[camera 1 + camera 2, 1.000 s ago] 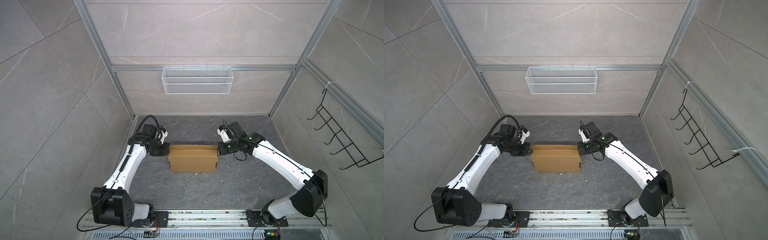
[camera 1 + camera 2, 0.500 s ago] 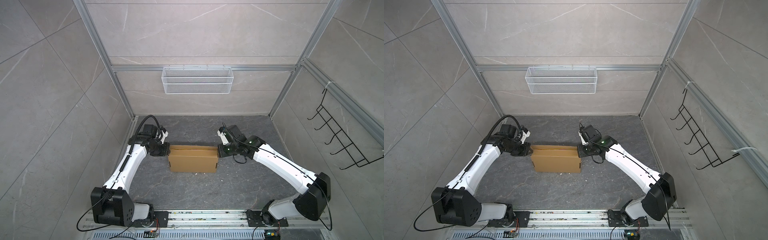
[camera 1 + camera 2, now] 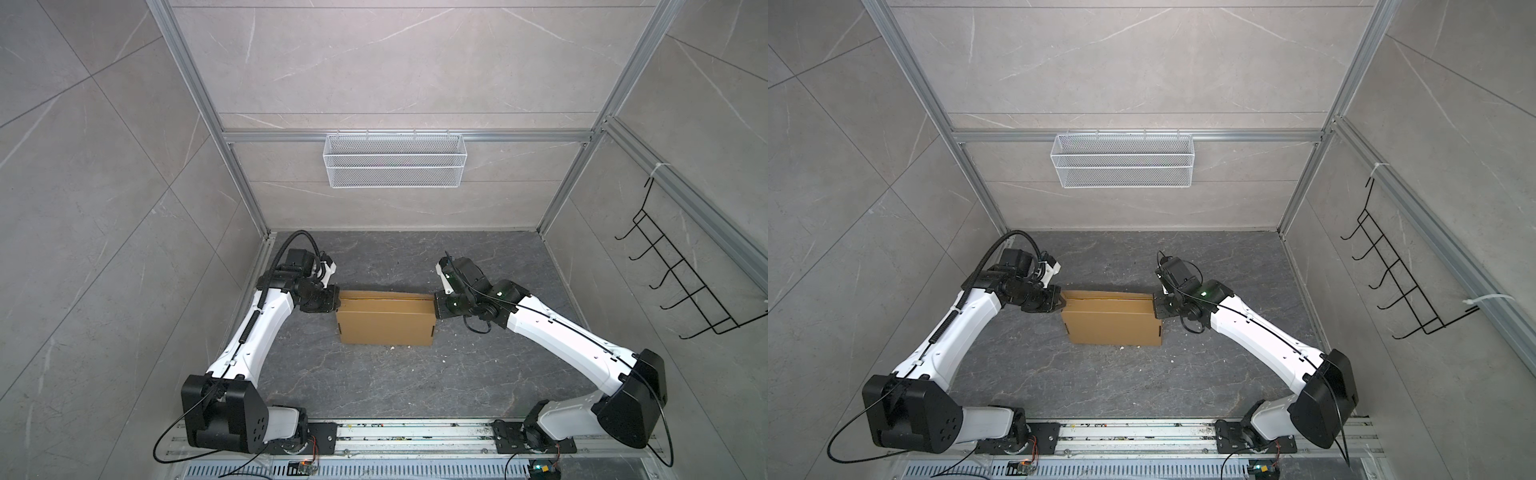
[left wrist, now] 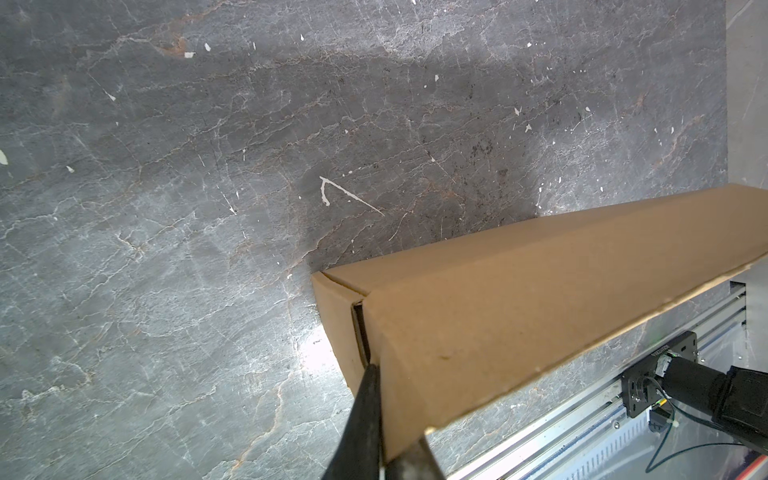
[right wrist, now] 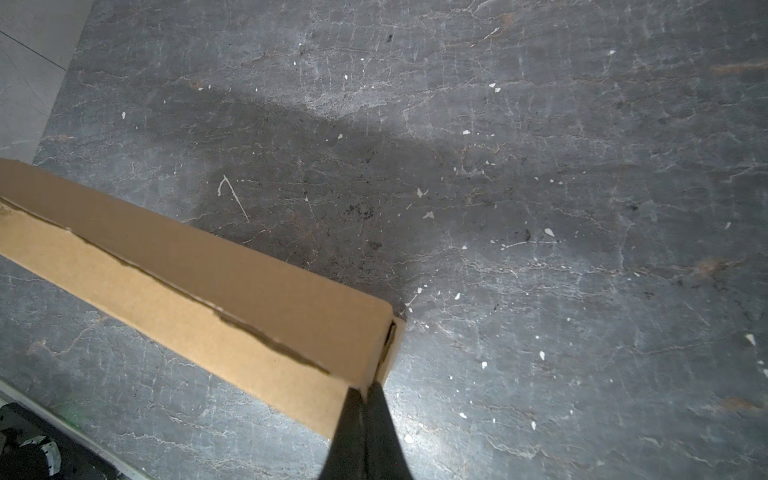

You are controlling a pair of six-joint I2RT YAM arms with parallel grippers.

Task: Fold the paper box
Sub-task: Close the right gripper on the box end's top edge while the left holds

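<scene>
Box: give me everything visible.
The box is plain brown cardboard, unprinted, folded into a shallow closed rectangle lying flat on the dark tabletop, long side across. A lid seam runs along its far edge; small notches mark the near corners. The left end effector and right end effector, both shut, touch its far end corners.

Right hand (image 5: pixel 365 399): two dark fingers pressed together, pinching the end corner of the paper box (image 5: pixel 199 266). Box brown and long, lid down, with a ragged seam along its upper face and a narrow gap at the end flap. It sits on a dark grey veined tabletop (image 5: pixel 561 187) scattered with white flecks (image 5: pixel 428 215).
</scene>
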